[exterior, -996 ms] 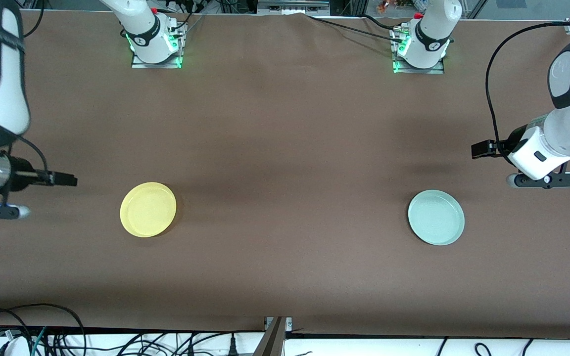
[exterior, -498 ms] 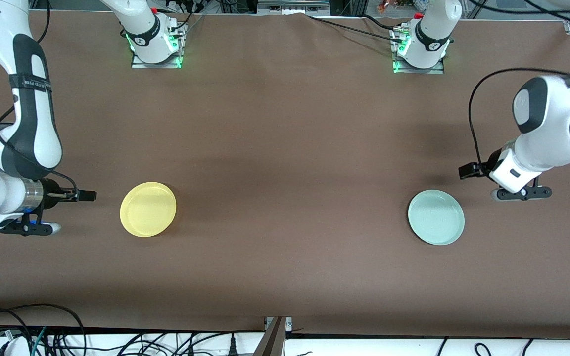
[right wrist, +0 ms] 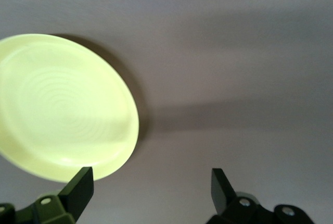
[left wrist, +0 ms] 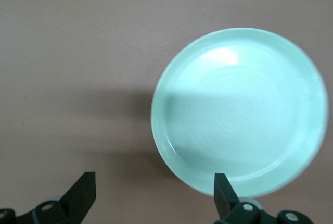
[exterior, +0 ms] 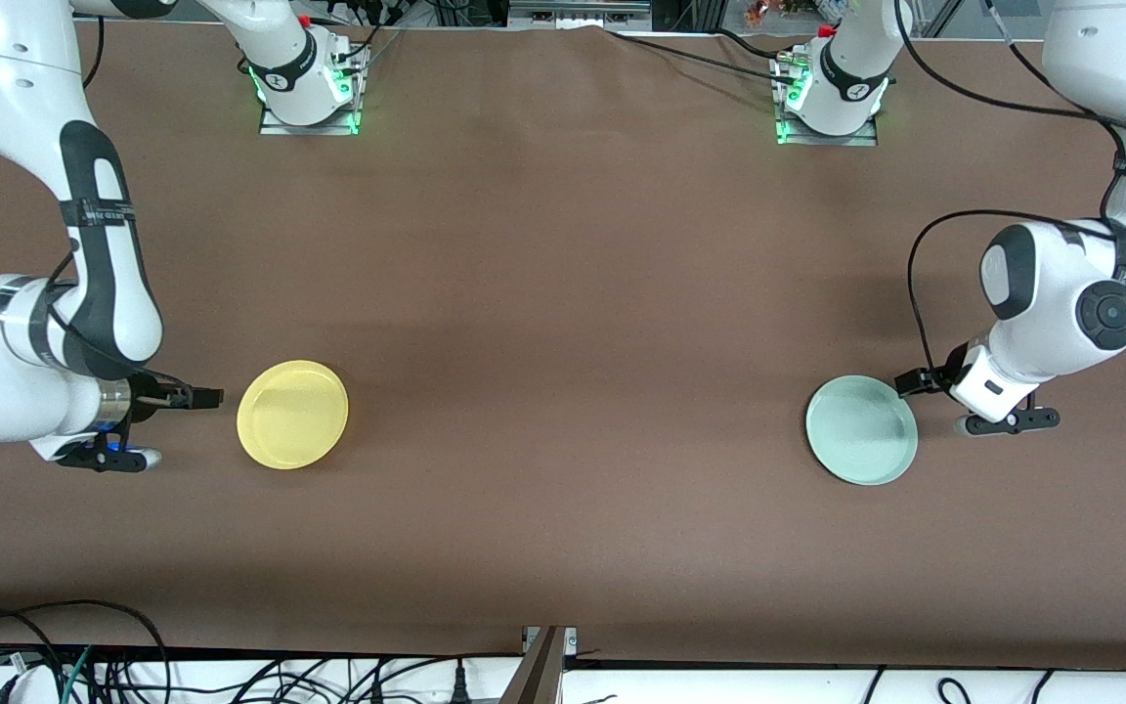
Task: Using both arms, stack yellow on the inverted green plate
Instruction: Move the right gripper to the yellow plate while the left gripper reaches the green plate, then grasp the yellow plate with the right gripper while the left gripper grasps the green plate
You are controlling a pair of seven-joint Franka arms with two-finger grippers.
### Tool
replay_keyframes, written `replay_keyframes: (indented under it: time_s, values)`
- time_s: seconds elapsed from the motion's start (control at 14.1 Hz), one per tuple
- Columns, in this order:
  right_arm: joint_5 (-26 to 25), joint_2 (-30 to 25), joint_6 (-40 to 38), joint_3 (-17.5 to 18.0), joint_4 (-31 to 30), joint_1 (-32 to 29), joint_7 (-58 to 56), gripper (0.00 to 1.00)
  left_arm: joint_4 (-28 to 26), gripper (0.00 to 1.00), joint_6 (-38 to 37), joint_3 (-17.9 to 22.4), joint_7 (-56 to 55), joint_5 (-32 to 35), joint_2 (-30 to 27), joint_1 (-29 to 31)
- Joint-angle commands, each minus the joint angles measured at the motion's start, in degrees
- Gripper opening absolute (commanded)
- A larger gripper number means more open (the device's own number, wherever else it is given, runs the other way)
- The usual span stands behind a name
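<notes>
The yellow plate (exterior: 292, 415) (right wrist: 57, 107) lies hollow side up toward the right arm's end of the table. The green plate (exterior: 861, 430) (left wrist: 239, 109) lies hollow side up toward the left arm's end. My right gripper (exterior: 104, 457) (right wrist: 151, 190) hangs low just outside the yellow plate's rim, open and holding nothing. In the right wrist view one fingertip (right wrist: 80, 185) shows against that rim. My left gripper (exterior: 1008, 422) (left wrist: 154, 193) hangs low beside the green plate, open and holding nothing. One of its fingertips (left wrist: 225, 190) overlaps that plate's rim in the left wrist view.
Brown cloth (exterior: 563, 342) covers the table between the two plates. The arm bases (exterior: 309, 88) (exterior: 827, 98) with green lights stand farthest from the front camera. Loose cables (exterior: 84, 665) lie off the table's nearest edge.
Both arms have swung inward and come down. The right gripper has closed in on the yellow plate and the left gripper on the green plate. The plates have not moved.
</notes>
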Motion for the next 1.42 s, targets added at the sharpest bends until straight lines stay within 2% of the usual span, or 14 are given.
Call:
replay_keyframes:
  time_s: [0.0, 0.28, 0.5, 0.57, 0.64, 0.78, 0.85, 1.07, 1.35]
  values:
    - [1.02, -1.26, 4.52, 0.81, -5.03, -0.52, -0.53, 1.0, 0.9, 1.0, 3.04, -0.21, 0.4, -0.16, 3.05, 0.8]
    - [6.28, -1.17, 5.58, 0.9, -7.84, -0.52, -0.8, 1.0, 2.21, 1.0, 5.77, -0.21, 0.31, -0.16, 5.51, 1.07]
    - [6.38, -1.17, 8.65, 0.99, -10.39, -0.52, -1.41, 1.0, 3.18, 0.97, 6.04, -0.21, 0.4, -0.07, 6.57, 1.33]
    - [6.47, -1.17, 8.75, 0.99, -10.4, -0.61, -2.63, 1.0, 3.18, 0.79, 6.82, -0.13, 0.49, 0.36, 7.09, 1.25]
    - [7.25, -1.0, 8.92, 0.99, -10.48, -0.96, -3.51, 1.0, 3.53, 0.69, 7.0, -0.21, 0.4, 2.37, 7.79, 1.16]
    - [11.45, 0.4, 8.92, 0.99, -10.48, -2.36, -7.63, 1.0, 4.77, 0.68, 7.01, -0.21, 0.31, 2.83, 8.68, 1.51]
    - [12.96, 0.5, 9.01, 0.9, -10.48, -2.71, -9.39, 1.0, 4.77, 0.63, 7.01, -0.21, 0.22, 2.83, 8.68, 1.42]
    - [13.15, 0.85, 9.53, 0.98, -10.4, -3.07, -10.2, 1.0, 4.85, 0.43, 7.01, -0.21, -0.3, 2.83, 8.68, 1.25]
    - [13.59, 1.64, 11.12, 0.99, -10.4, -2.81, -10.2, 1.0, 4.85, 0.34, 6.92, -0.21, -0.3, 2.83, 8.77, 1.07]
